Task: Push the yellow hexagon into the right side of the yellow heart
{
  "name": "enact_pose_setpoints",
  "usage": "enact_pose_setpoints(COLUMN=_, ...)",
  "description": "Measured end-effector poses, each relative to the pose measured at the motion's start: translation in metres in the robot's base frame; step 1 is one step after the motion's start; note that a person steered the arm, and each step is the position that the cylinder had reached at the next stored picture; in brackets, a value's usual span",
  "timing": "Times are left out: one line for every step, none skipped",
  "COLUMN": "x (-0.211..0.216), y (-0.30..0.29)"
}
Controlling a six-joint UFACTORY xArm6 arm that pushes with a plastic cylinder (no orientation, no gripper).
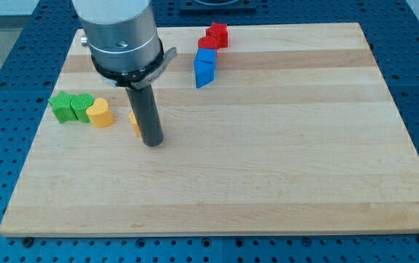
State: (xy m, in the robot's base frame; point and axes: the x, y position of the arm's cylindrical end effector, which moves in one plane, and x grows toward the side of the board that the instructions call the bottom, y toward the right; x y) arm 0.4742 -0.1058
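No fingers on this rig, so nothing to call apart, together or clamped: the arm ends in a dark rod, and my tip [152, 143] is down on the wooden board [268, 168], left of centre. Left to right: two green blocks [71, 107] sit touching each other near the board's left edge, shapes hard to make out. The yellow heart [101, 113] is just beside them on their right, touching or nearly touching the nearer green one. A small bare gap of board, then the yellow hexagon [133, 123], mostly hidden behind the rod; only a sliver of its left side shows, so its shape can't be confirmed from here. My tip is touching or just beside that sliver, on its right. Hexagon is near the heart's right side but apart from it. Further right, toward the view's top: two blue blocks [205, 67] stacked close together, and two red blocks [214, 36] just above them near the board's top edge.
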Motion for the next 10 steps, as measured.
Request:
enact_pose_setpoints(x=-0.02, y=-0.005)
enact_pose_setpoints(x=-0.027, y=-0.017)
enact_pose_setpoints(x=-0.027, y=-0.014)
enact_pose_setpoints(x=-0.034, y=0.036)
enact_pose_setpoints(x=-0.051, y=0.044)
enact_pose_setpoints(x=-0.051, y=0.019)
enact_pose_setpoints(x=-0.051, y=-0.005)
enact_pose_setpoints(x=-0.051, y=-0.015)
enact_pose_setpoints(x=-0.051, y=-0.025)
enact_pose_setpoints(x=-0.044, y=-0.028)
